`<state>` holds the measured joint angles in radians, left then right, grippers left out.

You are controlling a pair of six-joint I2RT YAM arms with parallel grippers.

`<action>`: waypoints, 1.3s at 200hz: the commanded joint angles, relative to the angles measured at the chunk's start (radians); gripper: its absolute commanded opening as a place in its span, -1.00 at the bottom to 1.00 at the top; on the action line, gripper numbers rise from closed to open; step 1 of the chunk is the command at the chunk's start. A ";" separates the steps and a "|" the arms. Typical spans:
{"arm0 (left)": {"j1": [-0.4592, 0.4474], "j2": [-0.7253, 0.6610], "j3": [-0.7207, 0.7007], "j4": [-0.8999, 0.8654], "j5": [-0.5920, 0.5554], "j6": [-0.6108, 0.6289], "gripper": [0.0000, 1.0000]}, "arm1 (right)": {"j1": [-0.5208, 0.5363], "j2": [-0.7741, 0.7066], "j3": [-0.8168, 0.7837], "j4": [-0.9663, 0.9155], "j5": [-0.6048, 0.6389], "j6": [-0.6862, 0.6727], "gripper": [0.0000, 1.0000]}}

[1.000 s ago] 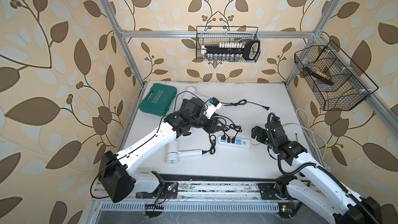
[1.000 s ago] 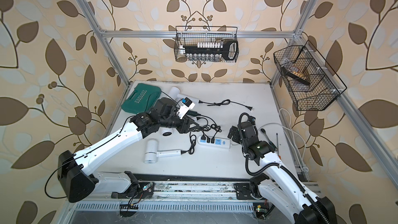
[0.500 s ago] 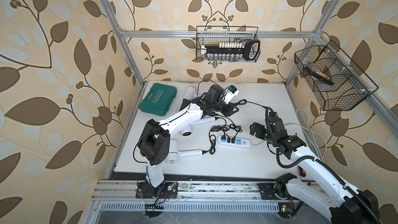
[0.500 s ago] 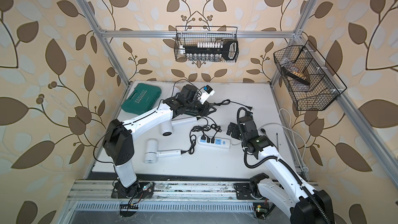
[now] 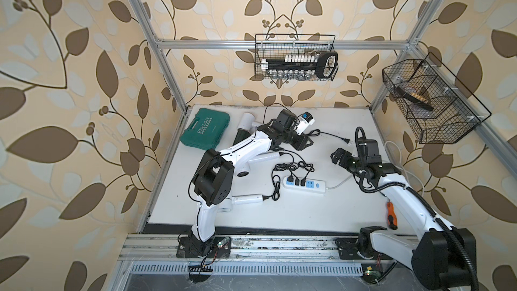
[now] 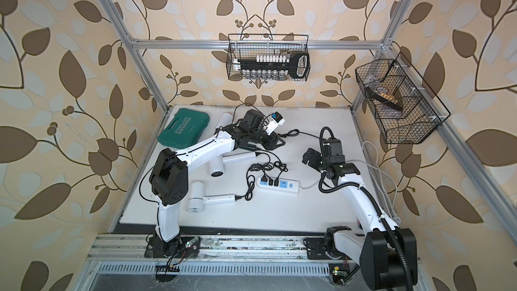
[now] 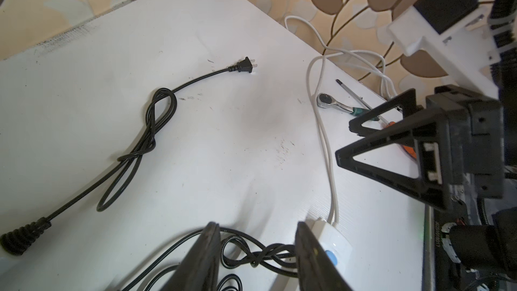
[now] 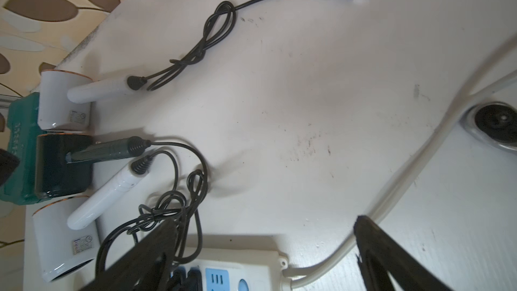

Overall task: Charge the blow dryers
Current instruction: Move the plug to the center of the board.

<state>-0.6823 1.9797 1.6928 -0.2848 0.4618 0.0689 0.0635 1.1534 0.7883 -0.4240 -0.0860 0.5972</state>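
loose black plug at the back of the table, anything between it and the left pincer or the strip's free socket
Nothing but its own cord lies between the loose black plug and the left pincer: the rest is bare white table. Toward the white power strip the table is bare too, though the right pincer hangs over that stretch.

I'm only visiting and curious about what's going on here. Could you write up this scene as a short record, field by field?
Blow dryers: four, three white, one dark green
Power strip: three black plugs in, one socket free
Loose plug: unplugged, lying on the table
Left gripper: open, holding nothing
Right gripper: open, holding nothing
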 commanded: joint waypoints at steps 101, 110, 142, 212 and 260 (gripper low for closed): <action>-0.026 -0.158 -0.167 0.026 -0.020 -0.034 -0.06 | -0.032 0.227 0.249 -0.166 -0.067 -0.039 0.94; -0.025 -0.164 -0.180 0.041 -0.016 -0.031 -0.06 | -0.046 0.276 0.283 -0.183 -0.105 -0.041 0.93; -0.029 -0.166 -0.180 0.047 0.000 -0.047 -0.07 | -0.110 0.409 0.365 -0.147 -0.221 0.007 0.83; -0.051 -0.179 -0.132 -0.046 -0.017 -0.030 -0.08 | -0.191 0.655 0.614 -0.260 -0.027 -0.018 0.87; -0.051 -0.185 -0.145 -0.033 -0.006 -0.035 -0.09 | -0.197 0.809 0.785 -0.256 0.119 -0.060 0.88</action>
<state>-0.7273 1.8523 1.5265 -0.3187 0.4377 0.0277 -0.1390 1.8904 1.4700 -0.6464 -0.0727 0.5785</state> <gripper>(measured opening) 0.458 0.940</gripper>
